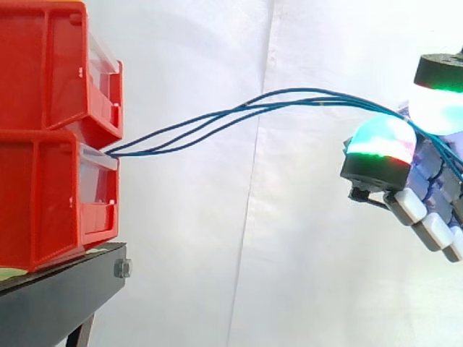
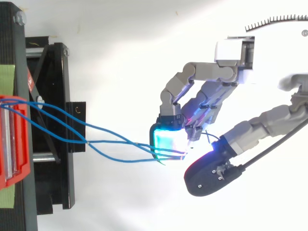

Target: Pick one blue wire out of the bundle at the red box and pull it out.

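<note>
Ends of the blue wires (image 1: 246, 107) lie hidden inside the hand (image 2: 207, 98).

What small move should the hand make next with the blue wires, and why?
Probably ease the pinch so that only one strand is held, before pulling away. Several blue wires run together from the red bins to the hand and converge at its curled fingertips, so a pull now would likely drag the whole bundle.

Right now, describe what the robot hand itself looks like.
The robot hand has grey and white blocky finger segments. Its fingertips are thick rounded pads in black housings, glowing cyan, white, green and red.
</note>
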### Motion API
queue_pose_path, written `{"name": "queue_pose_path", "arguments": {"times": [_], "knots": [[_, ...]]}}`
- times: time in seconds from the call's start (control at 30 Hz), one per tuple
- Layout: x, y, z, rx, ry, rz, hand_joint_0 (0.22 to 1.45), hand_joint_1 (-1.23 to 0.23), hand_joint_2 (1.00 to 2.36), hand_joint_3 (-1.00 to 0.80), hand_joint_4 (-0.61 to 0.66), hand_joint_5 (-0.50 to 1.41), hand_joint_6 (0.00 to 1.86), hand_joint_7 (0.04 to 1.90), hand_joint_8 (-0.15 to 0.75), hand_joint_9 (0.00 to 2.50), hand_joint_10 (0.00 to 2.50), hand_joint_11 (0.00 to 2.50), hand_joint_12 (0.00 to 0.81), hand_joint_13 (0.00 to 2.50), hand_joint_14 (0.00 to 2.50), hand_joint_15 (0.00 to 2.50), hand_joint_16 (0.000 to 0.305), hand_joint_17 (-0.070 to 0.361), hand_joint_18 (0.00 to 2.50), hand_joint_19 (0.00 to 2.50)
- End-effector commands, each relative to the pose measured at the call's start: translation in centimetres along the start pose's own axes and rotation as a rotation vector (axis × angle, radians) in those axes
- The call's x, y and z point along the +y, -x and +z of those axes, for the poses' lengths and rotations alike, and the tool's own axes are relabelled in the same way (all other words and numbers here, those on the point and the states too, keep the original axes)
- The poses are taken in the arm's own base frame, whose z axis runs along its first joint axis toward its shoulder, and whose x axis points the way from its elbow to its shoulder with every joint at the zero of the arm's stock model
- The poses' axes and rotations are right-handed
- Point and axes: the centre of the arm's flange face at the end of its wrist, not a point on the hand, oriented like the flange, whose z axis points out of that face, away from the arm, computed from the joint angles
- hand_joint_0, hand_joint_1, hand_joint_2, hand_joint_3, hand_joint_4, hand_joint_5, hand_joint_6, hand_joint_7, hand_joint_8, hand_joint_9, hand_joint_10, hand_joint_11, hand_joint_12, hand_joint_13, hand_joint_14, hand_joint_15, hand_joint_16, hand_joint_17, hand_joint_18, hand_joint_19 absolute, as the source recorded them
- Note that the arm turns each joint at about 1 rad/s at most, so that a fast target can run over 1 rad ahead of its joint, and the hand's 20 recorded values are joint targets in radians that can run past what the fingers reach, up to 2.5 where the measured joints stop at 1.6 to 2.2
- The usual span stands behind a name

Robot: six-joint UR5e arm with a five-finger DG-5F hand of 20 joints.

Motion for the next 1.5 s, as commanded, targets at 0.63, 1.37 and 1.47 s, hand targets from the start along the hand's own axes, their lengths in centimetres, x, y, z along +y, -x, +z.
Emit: {"name": "queue_pose_path", "arguments": {"times": [0.63, 1.37, 1.47], "knots": [[0.01, 0.04, -0.07, 0.005, -0.002, 0.008, 0.66, -0.65, 1.01, -0.41, 0.13, -0.21, 0.97, 0.87, 0.339, 0.81, 0.01, 0.58, 0.412, 0.85, 0.01, 0.43, 0.050, 0.113, 0.82, 0.45], [-0.08, 0.05, -0.16, 0.023, -0.008, 0.008, 0.84, -0.83, 1.00, -0.47, -0.05, -0.25, 0.95, 0.70, 0.247, 0.76, 0.01, 0.54, 0.375, 0.87, 0.01, 0.41, 0.045, 0.100, 0.88, 0.38], [-0.08, 0.05, -0.16, 0.023, -0.008, 0.008, 0.76, -0.87, 1.00, -0.50, -0.01, -0.25, 0.95, 0.69, 0.246, 0.75, 0.01, 0.54, 0.385, 0.87, 0.01, 0.39, 0.045, 0.102, 0.91, 0.34]]}}
